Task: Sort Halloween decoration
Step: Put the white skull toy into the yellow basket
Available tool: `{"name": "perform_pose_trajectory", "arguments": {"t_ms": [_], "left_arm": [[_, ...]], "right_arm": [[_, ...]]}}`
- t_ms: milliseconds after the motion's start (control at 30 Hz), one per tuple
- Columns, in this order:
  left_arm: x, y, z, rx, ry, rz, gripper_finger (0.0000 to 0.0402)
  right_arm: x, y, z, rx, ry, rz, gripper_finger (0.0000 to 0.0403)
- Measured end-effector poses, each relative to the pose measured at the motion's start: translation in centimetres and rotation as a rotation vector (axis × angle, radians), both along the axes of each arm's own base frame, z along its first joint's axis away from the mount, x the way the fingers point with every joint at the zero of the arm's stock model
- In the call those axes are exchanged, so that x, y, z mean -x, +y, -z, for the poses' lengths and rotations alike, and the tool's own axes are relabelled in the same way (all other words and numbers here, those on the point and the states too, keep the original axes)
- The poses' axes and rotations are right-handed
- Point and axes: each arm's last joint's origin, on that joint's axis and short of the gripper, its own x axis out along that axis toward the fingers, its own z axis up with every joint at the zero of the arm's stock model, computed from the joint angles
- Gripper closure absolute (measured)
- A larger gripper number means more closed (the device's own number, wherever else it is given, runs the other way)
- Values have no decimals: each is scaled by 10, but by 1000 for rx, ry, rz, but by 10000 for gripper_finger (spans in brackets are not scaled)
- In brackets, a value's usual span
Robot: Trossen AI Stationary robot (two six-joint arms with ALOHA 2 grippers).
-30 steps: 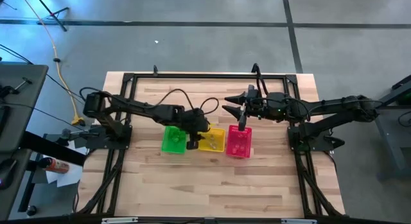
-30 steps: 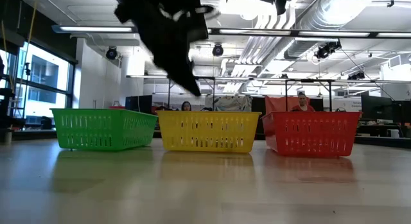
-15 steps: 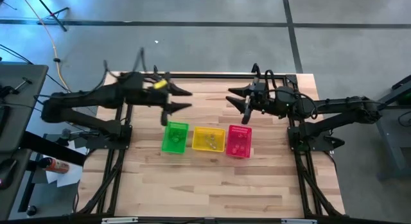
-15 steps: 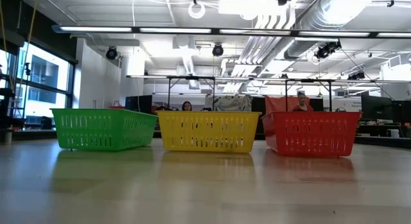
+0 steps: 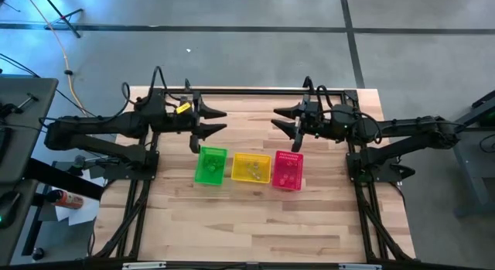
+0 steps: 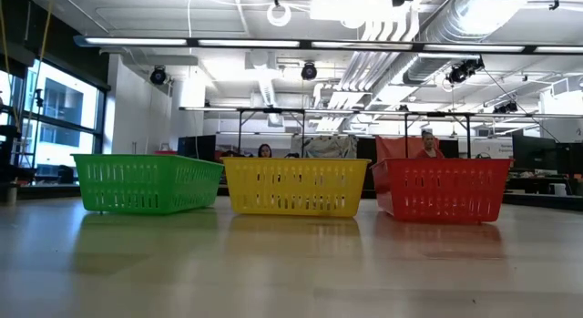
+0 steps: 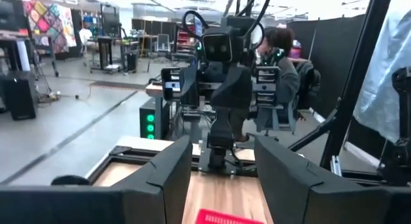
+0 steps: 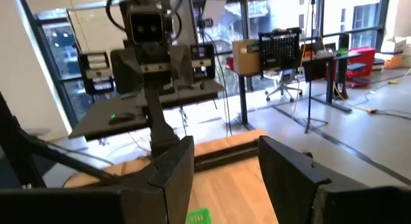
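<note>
Beyond the baskets holding trinkets, both hands hover apart.

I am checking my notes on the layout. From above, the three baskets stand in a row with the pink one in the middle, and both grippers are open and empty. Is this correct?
Not quite: the high view shows the yellow basket in the middle, between the green basket and the pink basket. The left gripper and right gripper are indeed open and empty.

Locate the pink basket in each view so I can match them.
High: pink basket, rightmost of three.
Low: rightmost, looks red.
Left wrist: only its rim at the bottom edge.
Right wrist: not in it.
Shared landmark: yellow basket beside it, seen in the high and low views.
</note>
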Motion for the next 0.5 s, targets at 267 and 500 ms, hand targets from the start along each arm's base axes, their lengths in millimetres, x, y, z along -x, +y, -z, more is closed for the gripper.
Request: {"name": "perform_pose_trajectory", "arguments": {"t_ms": [267, 500], "left_arm": [[0, 0, 1, 104, -1, 3, 245], [0, 0, 1, 146, -1, 4, 245]], "right_arm": [[25, -26, 25, -215, 243, 389, 234], [65, -97, 87, -694, 757, 670, 234]]}}
